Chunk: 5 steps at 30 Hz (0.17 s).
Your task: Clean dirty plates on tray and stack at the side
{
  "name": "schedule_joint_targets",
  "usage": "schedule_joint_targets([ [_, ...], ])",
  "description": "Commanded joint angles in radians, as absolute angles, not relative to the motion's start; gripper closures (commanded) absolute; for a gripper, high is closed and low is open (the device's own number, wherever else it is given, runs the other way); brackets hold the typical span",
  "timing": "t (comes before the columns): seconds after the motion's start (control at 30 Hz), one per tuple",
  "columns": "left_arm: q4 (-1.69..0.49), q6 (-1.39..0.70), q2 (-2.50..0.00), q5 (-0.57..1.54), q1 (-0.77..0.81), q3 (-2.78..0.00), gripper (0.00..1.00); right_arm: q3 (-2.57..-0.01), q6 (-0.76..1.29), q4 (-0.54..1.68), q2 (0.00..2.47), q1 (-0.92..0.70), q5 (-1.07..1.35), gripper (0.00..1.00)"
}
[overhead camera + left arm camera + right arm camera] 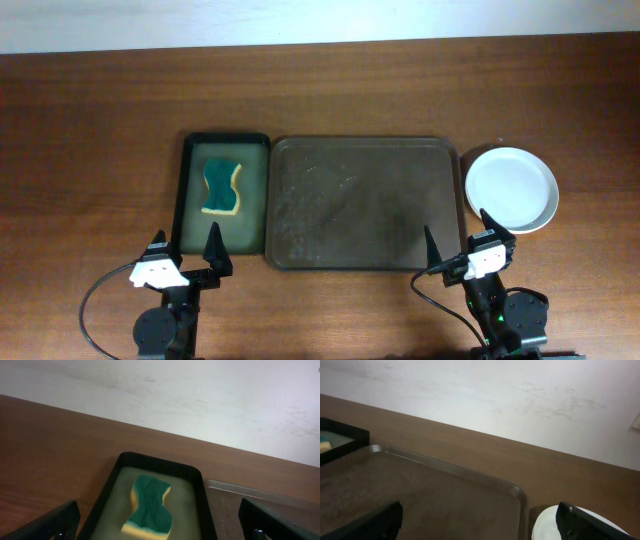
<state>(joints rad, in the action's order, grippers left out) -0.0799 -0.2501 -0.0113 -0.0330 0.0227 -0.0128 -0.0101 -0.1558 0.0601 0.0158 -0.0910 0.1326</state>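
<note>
The dark brown tray (pixel 365 205) lies in the middle of the table with nothing on it; it also shows in the right wrist view (pixel 445 495). A stack of white plates (pixel 511 188) sits on the table right of the tray; I cannot tell how many. Its edge shows in the right wrist view (pixel 547 527). My left gripper (pixel 187 250) is open and empty at the near edge, in front of the black tray. My right gripper (pixel 462 240) is open and empty at the near edge, by the brown tray's right corner.
A narrower black tray (pixel 225 190) with a greenish inside lies left of the brown tray and holds a green and yellow sponge (pixel 222 186). The sponge also shows in the left wrist view (pixel 149 507). A white wall runs behind the table.
</note>
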Motion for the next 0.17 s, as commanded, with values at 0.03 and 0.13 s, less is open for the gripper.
schedule_joint_targets([
  [0.03,-0.084,-0.231,-0.006,-0.021,0.017,-0.009,0.01,-0.006,-0.142,0.065,0.012,-0.084,0.146,0.02],
  [0.13,-0.084,-0.231,-0.006,-0.021,0.017,-0.009,0.01,-0.006,-0.142,0.065,0.012,-0.084,0.146,0.02],
])
